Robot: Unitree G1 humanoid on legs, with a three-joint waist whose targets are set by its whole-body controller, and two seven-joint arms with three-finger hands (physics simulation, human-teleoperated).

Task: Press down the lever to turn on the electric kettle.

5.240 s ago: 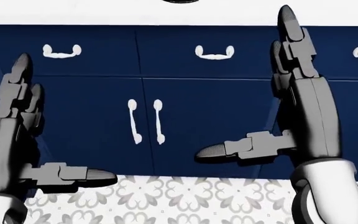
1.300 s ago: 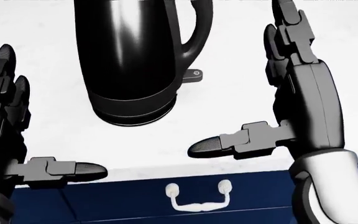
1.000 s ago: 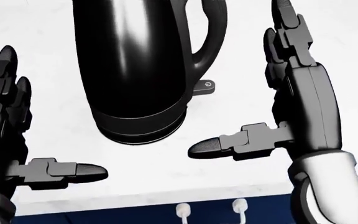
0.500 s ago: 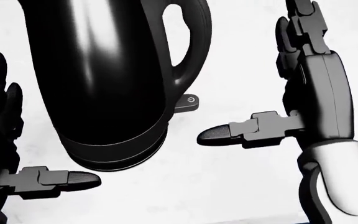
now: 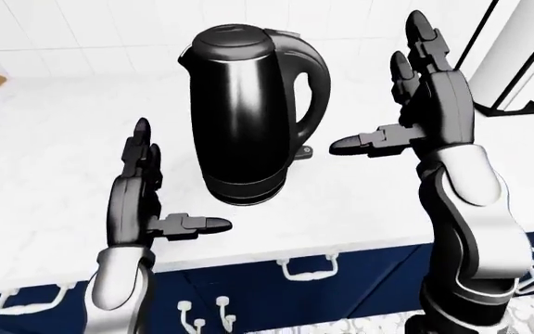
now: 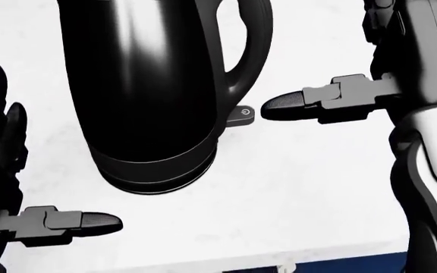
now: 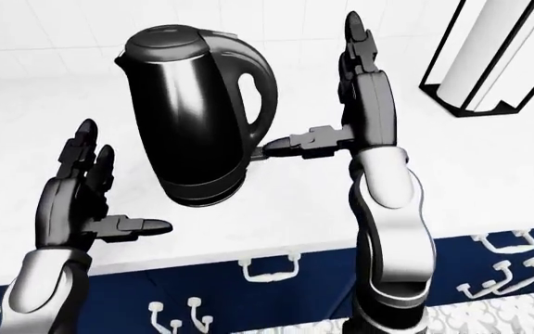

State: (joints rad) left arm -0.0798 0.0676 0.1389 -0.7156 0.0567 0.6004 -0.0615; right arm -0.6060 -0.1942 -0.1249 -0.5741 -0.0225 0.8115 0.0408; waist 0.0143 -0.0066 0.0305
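Observation:
A black electric kettle [image 5: 248,111] stands upright on the white counter [image 5: 54,160]. Its small grey lever [image 6: 241,115], marked with a power sign, sticks out to the right at the foot of the handle. My right hand [image 5: 392,104] is open to the right of the kettle, fingers pointing up. Its thumb [image 6: 298,102] points left, with the tip just right of the lever and slightly above it, not touching. My left hand [image 5: 170,195] is open and empty at the lower left of the kettle, apart from it.
A paper towel roll in a black holder [image 7: 490,62] stands on the counter at the right. Blue drawers with white handles [image 5: 306,268] run below the counter edge. A white tiled wall [image 5: 91,28] is behind the kettle.
The camera rose from the blue cabinets to the counter and closed in on the kettle. My right hand has lifted, so its thumb tip went from below the lever to level with it.

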